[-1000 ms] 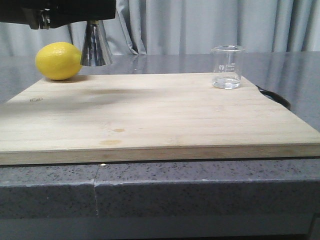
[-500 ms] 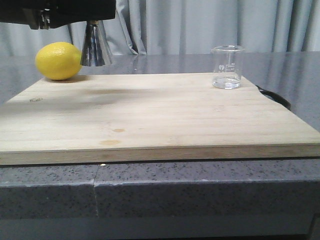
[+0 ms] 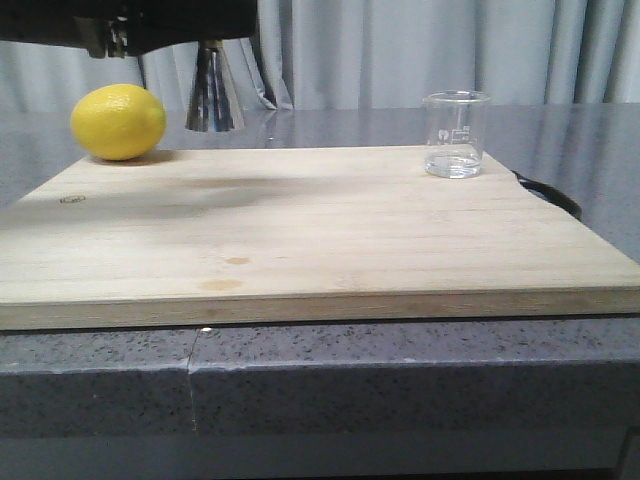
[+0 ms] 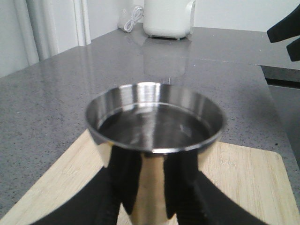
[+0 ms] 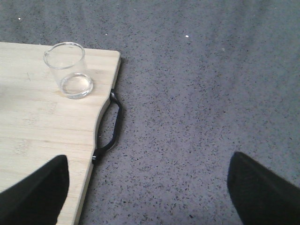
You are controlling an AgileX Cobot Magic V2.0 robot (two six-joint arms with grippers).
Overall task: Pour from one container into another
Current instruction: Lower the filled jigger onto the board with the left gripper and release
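Observation:
The steel jigger (image 3: 213, 100) hangs upright above the far left part of the wooden board (image 3: 300, 230), to the right of the lemon. My left gripper (image 4: 152, 199) is shut on its narrow waist, with black fingers (image 4: 124, 183) on both sides. The jigger's wide cup (image 4: 154, 124) faces up; whether it holds liquid cannot be told. The clear glass beaker (image 3: 456, 135) stands upright at the board's far right corner, and the right wrist view shows this beaker (image 5: 69, 70) too. My right gripper (image 5: 147, 192) is open over the grey counter, to the right of the board.
A yellow lemon (image 3: 118, 122) lies at the board's far left corner. A black handle (image 5: 110, 126) sticks out from the board's right edge. Grey speckled counter (image 5: 197, 93) surrounds the board. A white appliance (image 4: 168, 18) stands far off on the counter.
My left gripper has carried the jigger a little to the right, away from the lemon. The beaker and lemon have not moved.

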